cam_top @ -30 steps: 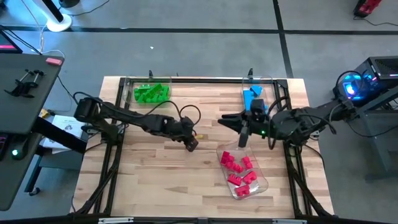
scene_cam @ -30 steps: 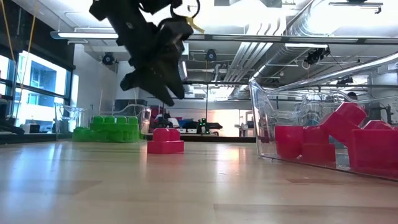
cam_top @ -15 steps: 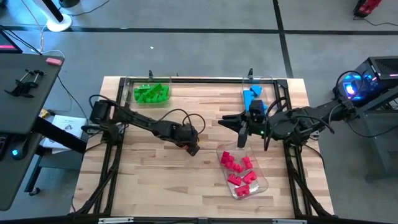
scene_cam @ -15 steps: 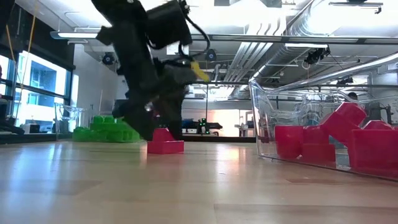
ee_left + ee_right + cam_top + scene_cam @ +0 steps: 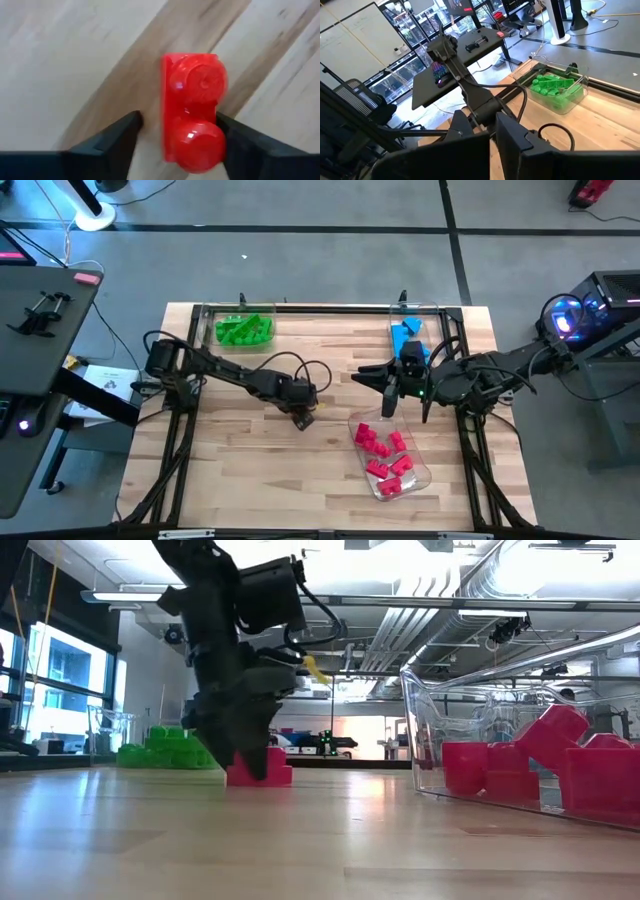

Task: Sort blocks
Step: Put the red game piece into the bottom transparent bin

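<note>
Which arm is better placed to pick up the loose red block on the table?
Left. The left gripper has open jaws on both sides of the red block. The right gripper hangs apart from it.

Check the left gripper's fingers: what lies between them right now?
A single red block on bare wood sits between the left gripper's open fingers, clearest in the left wrist view.

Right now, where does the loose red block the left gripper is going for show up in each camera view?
High view: not visible; it is hidden beneath the left gripper at table centre.
Low view: loose red block on the wood left of centre, dark gripper fingers straddling it.
Left wrist view: picture centre, studs up, between the open fingers.
Right wrist view: not visible.
Shared landmark: the tray of green blocks.
</note>
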Available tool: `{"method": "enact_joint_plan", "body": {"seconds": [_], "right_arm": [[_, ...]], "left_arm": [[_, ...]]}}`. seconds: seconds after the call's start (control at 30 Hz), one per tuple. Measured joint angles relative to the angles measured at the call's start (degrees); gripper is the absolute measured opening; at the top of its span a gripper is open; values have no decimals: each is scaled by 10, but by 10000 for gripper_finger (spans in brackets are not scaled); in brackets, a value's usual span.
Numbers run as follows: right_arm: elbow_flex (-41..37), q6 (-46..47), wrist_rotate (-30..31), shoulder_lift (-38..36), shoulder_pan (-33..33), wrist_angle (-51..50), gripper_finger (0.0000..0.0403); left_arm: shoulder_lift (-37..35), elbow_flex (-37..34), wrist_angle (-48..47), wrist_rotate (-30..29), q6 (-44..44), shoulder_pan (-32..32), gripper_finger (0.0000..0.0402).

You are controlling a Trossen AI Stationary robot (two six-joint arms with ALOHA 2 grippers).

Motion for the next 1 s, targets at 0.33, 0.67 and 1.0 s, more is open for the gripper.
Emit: {"method": "enact_joint_plan", "body": {"seconds": [0.33,0.67,1.0], "right_arm": [[0,3,0,0,0,0,0],[0,3,18,0,-13,2,0],[0,-13,23,0,-38,31,0]], "left_arm": [[-51,-5,-5,67,116,13,87],[-175,0,339,184,264,11,87],[-12,44,495,245,190,-26,90]]}}
